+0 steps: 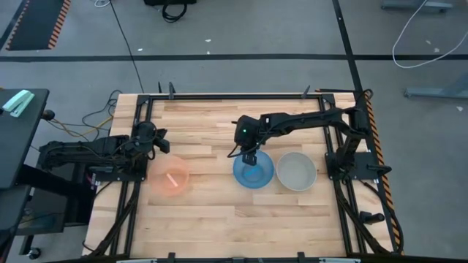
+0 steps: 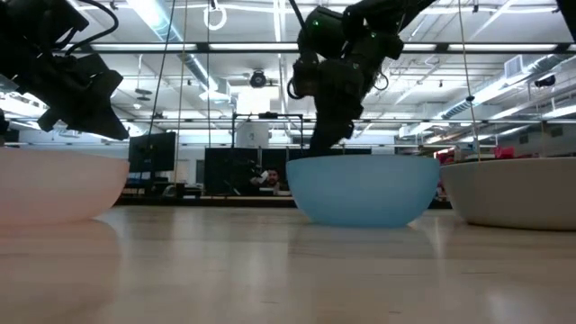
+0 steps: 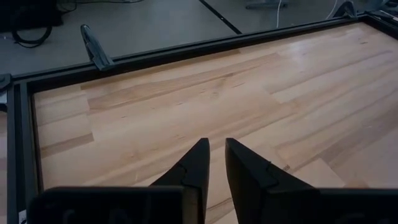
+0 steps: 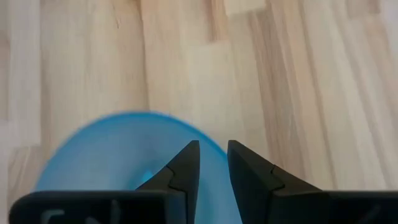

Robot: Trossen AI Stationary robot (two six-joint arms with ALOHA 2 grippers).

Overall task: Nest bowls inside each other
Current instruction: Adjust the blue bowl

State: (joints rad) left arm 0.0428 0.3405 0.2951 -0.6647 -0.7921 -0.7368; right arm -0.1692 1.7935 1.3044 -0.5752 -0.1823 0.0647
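Three bowls stand upright on their bases on the wooden table. The pink-orange bowl (image 1: 170,177) is on the left, the blue bowl (image 1: 254,170) in the middle and the grey-white bowl (image 1: 296,172) on the right. All three also show in the low view: pink-orange bowl (image 2: 54,184), blue bowl (image 2: 364,191), grey-white bowl (image 2: 517,191). My right gripper (image 1: 249,157) (image 4: 213,146) reaches down at the blue bowl's far-left rim and is part open just above it. My left gripper (image 1: 159,143) (image 3: 216,146) hovers shut by the table's left edge, just beyond the pink-orange bowl. My right gripper hovers over the blue bowl's rim (image 4: 183,126) on its far-left side. Both fingers are above the bowl. The fingers come from above, pointing down. The bowl sits upright with its base on the table.
A dark metal frame (image 1: 139,109) runs around the table, with a clamp (image 3: 93,43) on its far rail. Bare wood lies beyond the bowls and toward the near edge. The blue and grey-white bowls stand close together.
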